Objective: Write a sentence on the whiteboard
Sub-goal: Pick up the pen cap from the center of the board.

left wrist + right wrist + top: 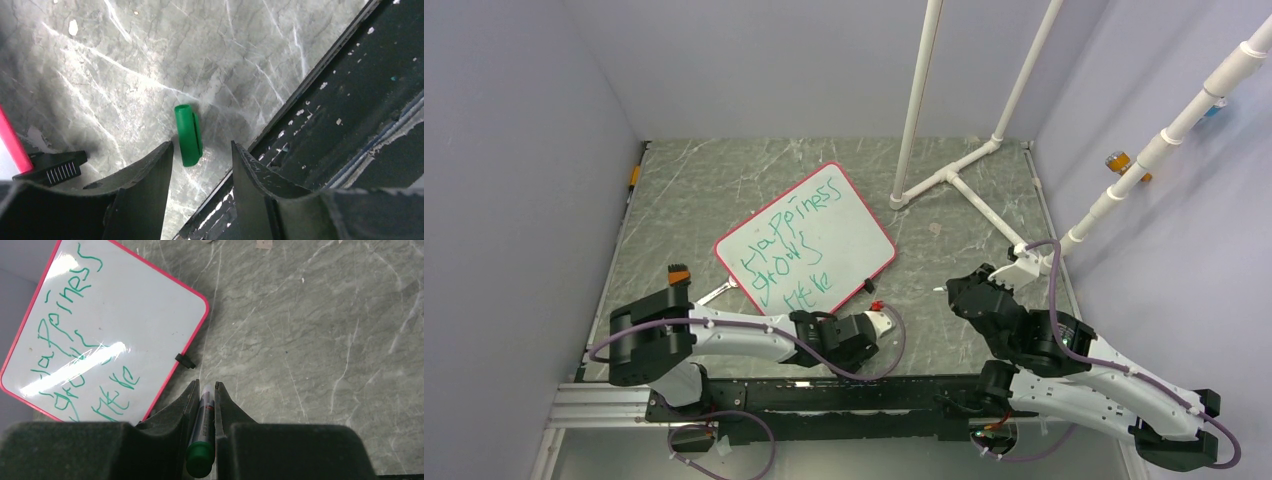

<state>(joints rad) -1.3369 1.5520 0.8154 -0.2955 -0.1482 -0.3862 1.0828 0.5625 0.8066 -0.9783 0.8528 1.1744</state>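
The whiteboard (809, 238) lies tilted on the marble table, red-pink frame around it. The sentence (792, 248) is in green on it in three slanted lines, "happiness grows here". In the right wrist view the whiteboard (145, 315) and the sentence (67, 335) are at upper left. My right gripper (946, 290) (204, 385) is shut on a green-capped-end marker (206, 412), right of the board and off it. My left gripper (882, 325) (202, 148) is open over the table near the board's near corner. A green marker cap (188, 135) lies just beyond its fingertips.
A white PVC pipe frame (949, 178) stands at the back right. A silver wrench (714, 293) and a black-orange brush (678, 272) lie left of the board. The board's black clip foot (50, 167) (185, 361) sticks out. The black base rail (350, 100) runs close by the cap.
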